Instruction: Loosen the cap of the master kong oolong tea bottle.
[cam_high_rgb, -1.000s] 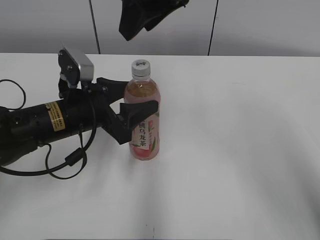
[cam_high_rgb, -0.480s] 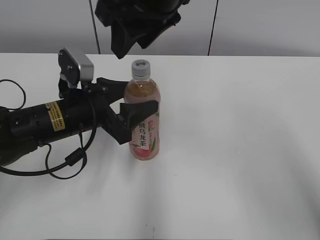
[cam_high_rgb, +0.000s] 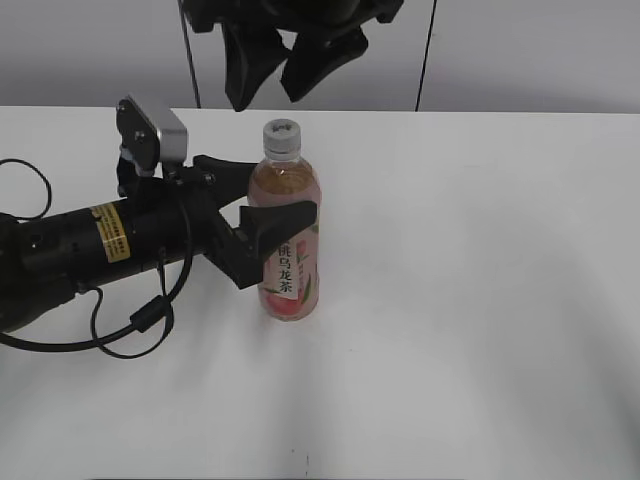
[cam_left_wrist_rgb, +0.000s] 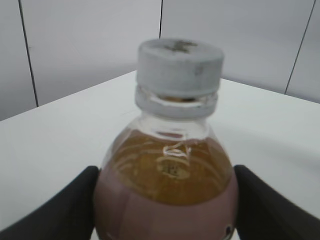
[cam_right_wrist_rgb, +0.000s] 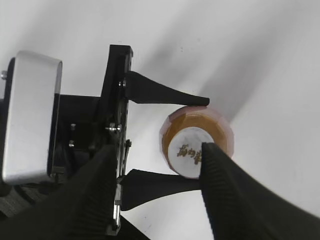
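From the side of the room, the master kong oolong tea bottle (cam_high_rgb: 289, 240) stands upright on the white table (cam_high_rgb: 480, 250), with the left gripper (cam_high_rgb: 270, 235) clamped around its body to steady it. The right gripper (cam_high_rgb: 283, 62) hangs above the cap (cam_high_rgb: 281, 135), jaws apart, clear of it.

The left wrist view shows dark fingers (cam_left_wrist_rgb: 70, 210) hugging both flanks below the cap (cam_left_wrist_rgb: 180, 67).

Looking down from the right wrist, spread fingers (cam_right_wrist_rgb: 235, 200) frame the cap (cam_right_wrist_rgb: 186, 156), apparently lining up to twist.
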